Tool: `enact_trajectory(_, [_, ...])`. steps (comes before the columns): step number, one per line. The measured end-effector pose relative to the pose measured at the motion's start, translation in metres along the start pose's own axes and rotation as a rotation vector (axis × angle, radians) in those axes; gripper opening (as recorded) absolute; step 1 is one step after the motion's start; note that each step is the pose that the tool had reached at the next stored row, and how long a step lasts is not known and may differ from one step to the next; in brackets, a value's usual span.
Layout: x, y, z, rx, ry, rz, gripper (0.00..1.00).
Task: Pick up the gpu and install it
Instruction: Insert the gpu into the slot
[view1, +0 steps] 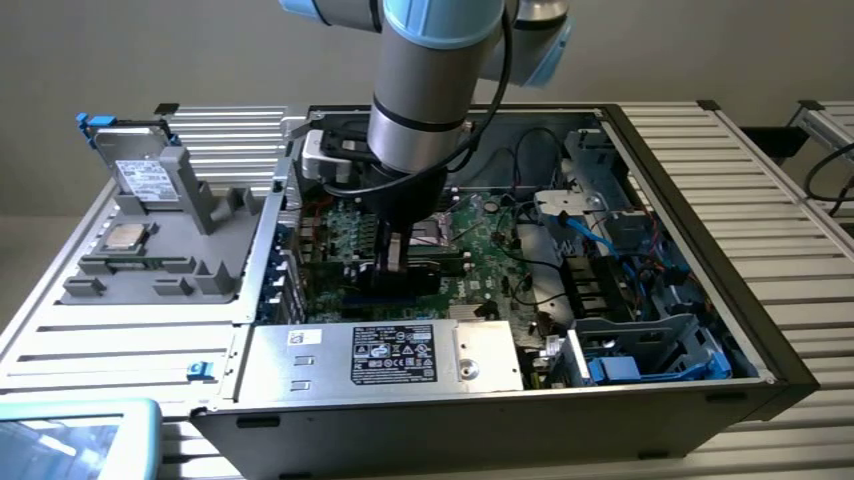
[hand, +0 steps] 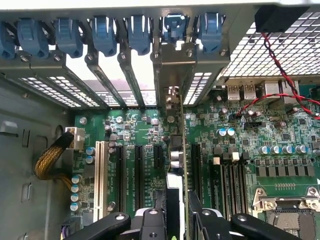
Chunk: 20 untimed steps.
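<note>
The gpu (hand: 176, 156) stands on edge over the green motherboard (hand: 280, 130), between two black expansion slots. Its silver end bracket (hand: 172, 67) lies against the case's rear slot opening, under a blue latch (hand: 175, 25). My gripper (hand: 178, 202) is shut on the gpu, one black finger (hand: 159, 212) on each side of the card. Whether the card's edge sits fully in a slot I cannot tell. In the exterior view my gripper (view1: 400, 262) reaches down into the open computer case (view1: 694, 250), low over the motherboard (view1: 487, 235), with the arm covering most of the card.
A silver power supply (view1: 400, 355) fills the case's near side, with a blue drive cage (view1: 641, 350) toward the exterior view's right. Red and black wires (hand: 280, 65) cross the board. A yellow braided cable (hand: 50, 160) and the CPU socket (hand: 287, 215) flank the slots. A grey parts tray (view1: 160, 220) lies outside.
</note>
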<state>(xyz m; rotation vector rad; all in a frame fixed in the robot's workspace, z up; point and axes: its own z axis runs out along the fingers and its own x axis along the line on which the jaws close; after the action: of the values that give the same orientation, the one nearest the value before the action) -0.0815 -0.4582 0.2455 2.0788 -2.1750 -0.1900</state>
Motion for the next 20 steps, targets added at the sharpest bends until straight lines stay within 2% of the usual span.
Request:
enact_trajectory(14, [0.0006,-0.003,-0.0015,-0.0001,0.0,0.0,0.28])
enact_trajectory(20, [0.0007,0.0004,-0.0004,-0.0001,0.0002,0.0,0.28])
